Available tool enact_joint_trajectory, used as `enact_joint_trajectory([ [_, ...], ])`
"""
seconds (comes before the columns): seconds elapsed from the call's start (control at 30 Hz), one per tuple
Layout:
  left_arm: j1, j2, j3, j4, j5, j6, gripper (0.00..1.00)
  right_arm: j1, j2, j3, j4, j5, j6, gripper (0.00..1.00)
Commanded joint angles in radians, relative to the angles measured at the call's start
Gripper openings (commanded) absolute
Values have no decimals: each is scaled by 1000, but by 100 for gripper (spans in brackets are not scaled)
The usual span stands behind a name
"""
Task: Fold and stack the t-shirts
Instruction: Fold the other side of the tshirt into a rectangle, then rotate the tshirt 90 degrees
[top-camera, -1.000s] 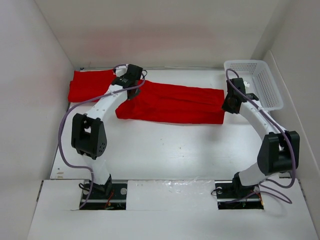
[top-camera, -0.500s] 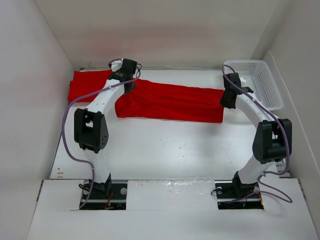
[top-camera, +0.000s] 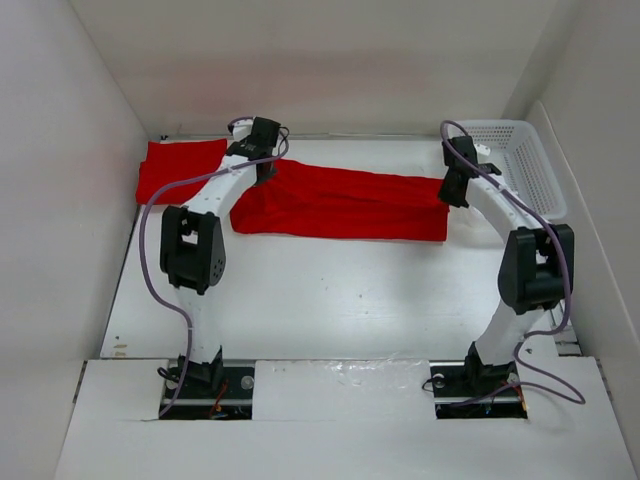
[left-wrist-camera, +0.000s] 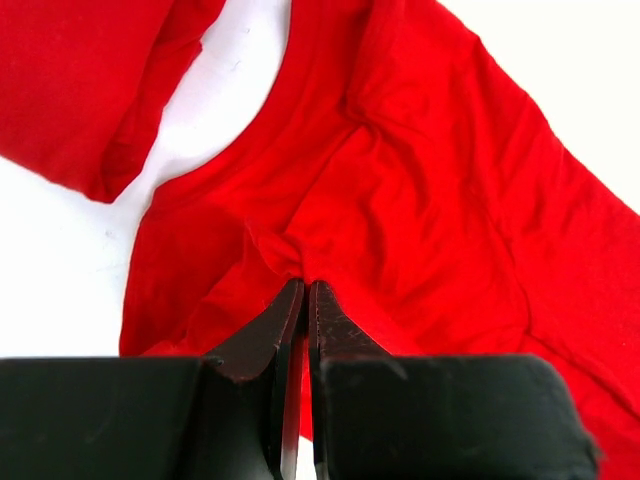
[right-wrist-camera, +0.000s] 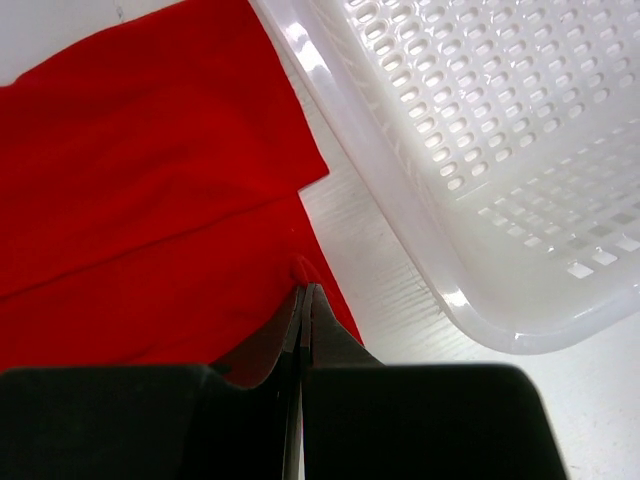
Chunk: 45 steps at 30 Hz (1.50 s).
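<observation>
A red t-shirt (top-camera: 340, 205) lies stretched as a long band across the back of the table. My left gripper (top-camera: 265, 168) is shut on a pinch of its cloth near the collar, seen up close in the left wrist view (left-wrist-camera: 303, 285). My right gripper (top-camera: 447, 195) is shut on the shirt's right edge (right-wrist-camera: 150, 170), its fingertips (right-wrist-camera: 304, 288) nipping a small fold. Another red t-shirt (top-camera: 180, 168) lies folded at the back left, its corner (left-wrist-camera: 70, 90) just beyond the held shirt's collar.
A white plastic mesh basket (top-camera: 525, 170) stands at the back right, its rim (right-wrist-camera: 370, 160) close beside my right gripper. White walls close in the table at the left, back and right.
Both grippers have moved toward the back wall with the shirt's edge in them, and the arms have stretched out further. The shirt's band has shifted slightly backward.
</observation>
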Motion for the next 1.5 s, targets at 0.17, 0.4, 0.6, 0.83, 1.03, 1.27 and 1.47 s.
enact_joint_trajectory([
  [0.17,7,31,74,47,-29,20,8,11,62,92,-49,105,46,0],
  [0.4,17,42,100,25,-30,20,93,68,43,135,-72,191,23,52],
  [0.6,17,-32,77,25,-20,31,99,129,10,135,-72,170,-9,66],
  [0.83,17,-163,-78,56,56,45,99,198,-52,67,-51,73,-18,100],
  [1.03,-45,-222,-271,154,144,35,99,209,-38,-5,29,-74,-9,100],
  [1.27,-45,-110,-307,225,260,-3,99,195,72,15,60,-155,-9,100],
  [1.47,-20,100,-130,180,287,22,99,147,180,15,81,-261,0,100],
])
